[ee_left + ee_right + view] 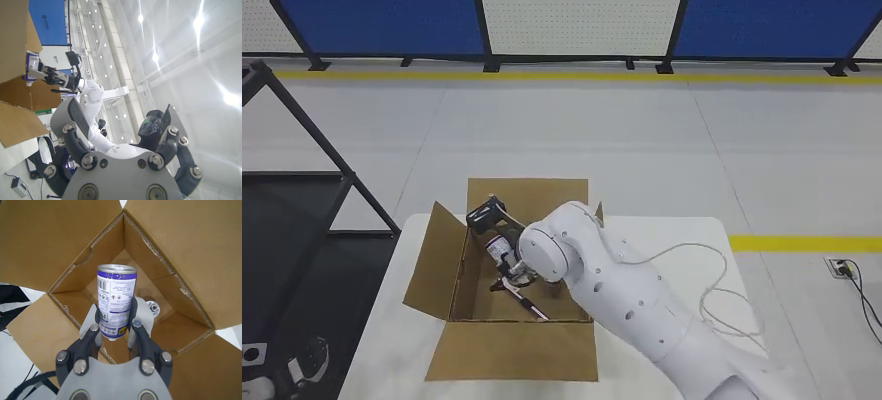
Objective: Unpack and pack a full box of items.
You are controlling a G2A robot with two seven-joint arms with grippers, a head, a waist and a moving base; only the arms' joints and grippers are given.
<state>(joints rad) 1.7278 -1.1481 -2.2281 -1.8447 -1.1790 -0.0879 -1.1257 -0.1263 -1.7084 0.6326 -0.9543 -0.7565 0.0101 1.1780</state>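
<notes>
An open cardboard box [432, 265] stands on the white table, flaps spread. My right gripper [115, 306] is shut on a purple-and-white spray can [115, 294], gripping its lower body and holding it over the box opening [56, 247]. From above, the can [500, 247] sits at the box's back left, in front of the white arm. A small round white-and-metal part [154, 308] lies on the box floor. My left gripper [121, 115] is open with nothing between its fingers; it points up at the ceiling from below box level. That view also shows the can [32, 64] held among the box's flaps.
A black metal rack [302, 200] stands left of the table [672, 240]. A thin white cable [722, 290] trails over the table's right part. Blue partition panels [382, 25] close off the far floor.
</notes>
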